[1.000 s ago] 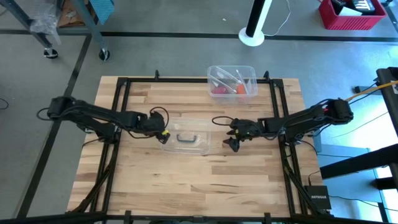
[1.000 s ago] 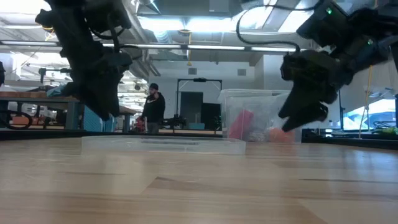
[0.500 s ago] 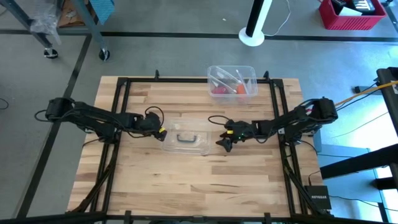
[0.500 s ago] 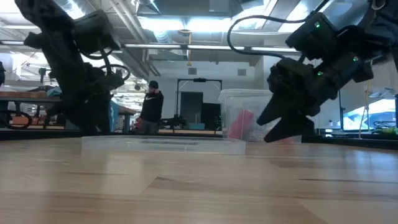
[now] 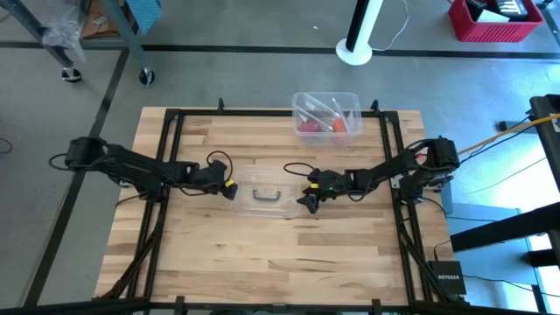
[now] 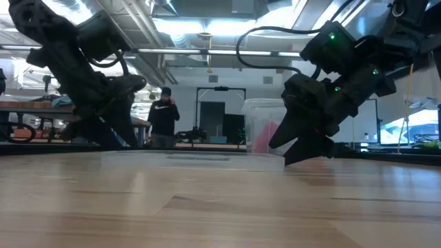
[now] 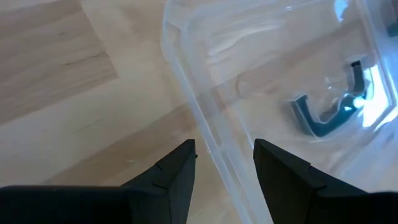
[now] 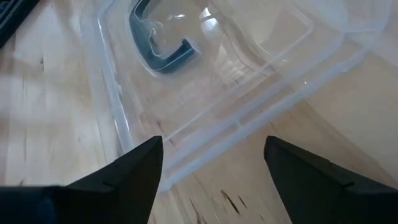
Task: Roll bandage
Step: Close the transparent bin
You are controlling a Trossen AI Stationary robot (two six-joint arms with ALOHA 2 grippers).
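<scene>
Bandage [image 5: 308, 128], seen only as a pink-red patch, lies inside the clear tub [image 5: 326, 114] at the far edge of the worktop [image 5: 262, 245], well apart from both arms. In the low view it shows as a pink shape behind the tub's wall, partly masked by the right arm. Whether it is a strip or a roll cannot be made out.

No rolling is under way. By my reading, the step in hand concerns the flat clear lid with the dark handle [image 5: 261, 196], which lies mid-worktop between the two arms.

The left hand [image 7: 224, 163] is partly open and holds nothing; the lid's rim runs through the gap between its fingers, though I cannot tell if either finger touches it. The right hand [image 8: 212, 163] gapes wide, empty, poised just over the opposite edge.

The next move probably calls for both hands to close on opposite edges and shift the lid aside. The plastic is thin and slick, so the grips need to land squarely on the rim. After that, one hand must reach across to the tub for the bandage.

Other contents of the tub blur together. A person [image 6: 164, 117] stands in the room beyond the worktop.
</scene>
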